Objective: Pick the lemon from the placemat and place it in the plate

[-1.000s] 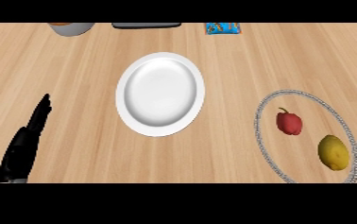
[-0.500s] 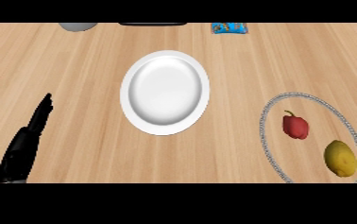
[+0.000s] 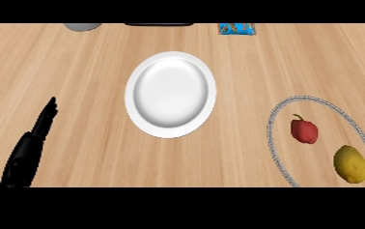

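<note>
Wood-grain counter [image 3: 78, 78] all the way across, and only one hand is showing: the left hand [image 3: 28, 148], black, down in the lower left corner. Its fingers are straight and pointing up the counter, nothing in them, not touching anything I can see.

Up and to the right of that hand, near but apart, sits the white plate [image 3: 133, 95], with nothing on it. The lemon [image 3: 349, 164] is way over on the far side from the hand, well past the plate, right at the view's right edge and a bit cut off. It's lying on the round placemat [image 3: 272, 126], the one with the grey beaded rim. A red fruit [image 3: 304, 131] with a small green stem sits on the same mat, just beside the lemon on the side closer to the hand, not touching it.

Far up the counter from the hand there's a grey thing [image 3: 83, 26], a dark flat thing [image 3: 158, 24] and a blue packet [image 3: 236, 28], all cropped by the top edge, so can't tell what they are.
</note>
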Tool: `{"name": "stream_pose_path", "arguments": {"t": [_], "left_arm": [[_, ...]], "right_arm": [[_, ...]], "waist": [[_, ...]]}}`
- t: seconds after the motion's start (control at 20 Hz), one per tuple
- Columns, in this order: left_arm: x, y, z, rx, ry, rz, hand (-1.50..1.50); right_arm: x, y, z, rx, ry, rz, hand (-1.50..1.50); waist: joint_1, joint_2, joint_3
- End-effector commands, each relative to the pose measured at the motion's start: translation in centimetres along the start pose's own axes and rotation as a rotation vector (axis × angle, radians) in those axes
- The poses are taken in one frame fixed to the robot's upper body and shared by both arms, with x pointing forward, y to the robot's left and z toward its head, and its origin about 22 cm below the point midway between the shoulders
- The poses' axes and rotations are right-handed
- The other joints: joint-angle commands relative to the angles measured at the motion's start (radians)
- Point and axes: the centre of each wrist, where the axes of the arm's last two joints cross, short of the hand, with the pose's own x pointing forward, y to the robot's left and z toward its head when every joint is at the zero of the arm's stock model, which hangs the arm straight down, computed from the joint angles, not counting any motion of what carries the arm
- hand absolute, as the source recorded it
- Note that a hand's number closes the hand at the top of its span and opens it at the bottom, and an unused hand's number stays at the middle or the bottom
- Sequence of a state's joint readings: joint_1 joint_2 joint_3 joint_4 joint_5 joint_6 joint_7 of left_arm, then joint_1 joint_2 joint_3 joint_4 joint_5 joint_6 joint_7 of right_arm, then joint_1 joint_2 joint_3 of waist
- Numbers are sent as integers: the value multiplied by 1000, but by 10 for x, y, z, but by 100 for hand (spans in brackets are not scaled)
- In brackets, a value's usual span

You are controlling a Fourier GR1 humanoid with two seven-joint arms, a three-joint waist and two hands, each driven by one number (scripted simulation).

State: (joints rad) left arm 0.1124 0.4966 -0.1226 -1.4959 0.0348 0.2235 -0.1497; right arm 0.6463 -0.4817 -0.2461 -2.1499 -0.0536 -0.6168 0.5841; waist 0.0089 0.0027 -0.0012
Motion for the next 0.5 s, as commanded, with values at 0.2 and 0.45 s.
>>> {"name": "stream_pose_path", "arguments": {"t": [0.2, 0.45], "left_arm": [[1, 10, 1, 8, 7, 2, 0], [2, 6, -14, 14, -12, -11, 0]], "right_arm": [[-5, 15, -37, 165, 138, 202, -150], [-11, 20, -44, 256, 169, 260, -150]], "waist": [[-1, -2, 1], [-11, -3, 1]]}}
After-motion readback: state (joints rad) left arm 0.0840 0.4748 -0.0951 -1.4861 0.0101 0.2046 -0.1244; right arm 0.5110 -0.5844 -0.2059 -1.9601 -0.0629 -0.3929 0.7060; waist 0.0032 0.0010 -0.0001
